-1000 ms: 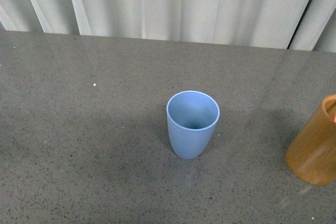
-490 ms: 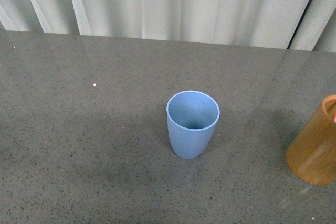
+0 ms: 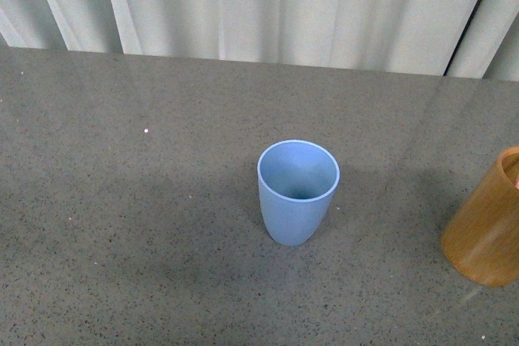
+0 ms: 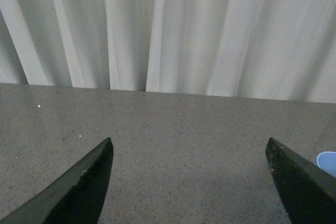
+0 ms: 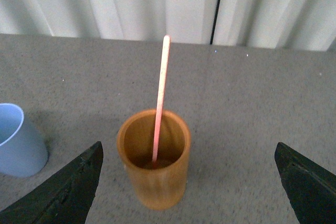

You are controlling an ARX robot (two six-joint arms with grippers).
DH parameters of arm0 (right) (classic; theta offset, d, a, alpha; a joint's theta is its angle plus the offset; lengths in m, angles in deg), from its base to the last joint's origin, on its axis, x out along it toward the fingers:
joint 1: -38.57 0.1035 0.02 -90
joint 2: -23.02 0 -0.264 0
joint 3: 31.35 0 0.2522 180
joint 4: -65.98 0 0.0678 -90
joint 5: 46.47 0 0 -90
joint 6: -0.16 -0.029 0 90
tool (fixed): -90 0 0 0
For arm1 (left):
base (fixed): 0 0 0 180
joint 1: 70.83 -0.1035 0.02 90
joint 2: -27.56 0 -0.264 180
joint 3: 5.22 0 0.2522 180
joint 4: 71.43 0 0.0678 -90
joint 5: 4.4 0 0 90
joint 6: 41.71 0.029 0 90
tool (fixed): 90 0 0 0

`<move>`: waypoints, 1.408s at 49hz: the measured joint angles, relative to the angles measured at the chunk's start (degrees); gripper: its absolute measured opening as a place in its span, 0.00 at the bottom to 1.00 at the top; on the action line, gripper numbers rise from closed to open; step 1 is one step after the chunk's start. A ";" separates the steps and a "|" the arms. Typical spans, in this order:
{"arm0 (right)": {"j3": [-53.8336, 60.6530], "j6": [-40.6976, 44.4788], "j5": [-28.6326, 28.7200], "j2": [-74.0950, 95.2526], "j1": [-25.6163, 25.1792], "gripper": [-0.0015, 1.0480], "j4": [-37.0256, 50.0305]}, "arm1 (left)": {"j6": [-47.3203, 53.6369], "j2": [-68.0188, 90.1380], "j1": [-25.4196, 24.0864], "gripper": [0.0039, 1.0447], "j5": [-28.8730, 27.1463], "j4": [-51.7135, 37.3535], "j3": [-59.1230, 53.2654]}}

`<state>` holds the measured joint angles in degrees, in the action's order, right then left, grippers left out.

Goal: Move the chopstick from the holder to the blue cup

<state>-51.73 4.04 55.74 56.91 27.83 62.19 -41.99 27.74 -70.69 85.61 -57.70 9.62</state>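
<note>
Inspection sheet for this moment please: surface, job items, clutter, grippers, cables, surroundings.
Surface: grey speckled table, a few pale specks.
Job's things: blue cup upright, nothing seen inside; wooden holder upright, apart from the cup; chopstick standing in the holder.
Clutter: nothing seen.
Grippers: left gripper open over bare table; right gripper open, facing the holder, touching nothing.
Cables: nothing seen.
Surroundings: white pleated curtain behind the table.

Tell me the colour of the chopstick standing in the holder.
The chopstick is pink, paler toward its top; the right wrist view shows it best.
</note>
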 joint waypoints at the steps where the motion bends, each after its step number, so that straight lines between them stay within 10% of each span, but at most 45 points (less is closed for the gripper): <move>1: -0.31 0.46 1.20 4.96 -0.83 0.90 5.16 | 0.00 0.00 0.00 0.85 0.00 0.00 0.00; 15: -6.80 0.52 6.67 49.51 0.90 0.90 39.39 | 0.02 -0.02 0.00 0.94 -0.02 0.00 0.00; 47: -19.15 -1.18 2.38 68.89 7.56 0.90 47.10 | 0.02 0.00 0.00 0.94 -0.02 0.00 0.00; 69: -21.31 -4.04 1.44 70.40 10.14 0.03 48.19 | 0.02 0.00 0.00 0.94 -0.02 0.00 0.00</move>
<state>-73.04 0.00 57.18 127.31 37.97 110.39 -41.96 27.74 -70.69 85.59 -57.70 9.62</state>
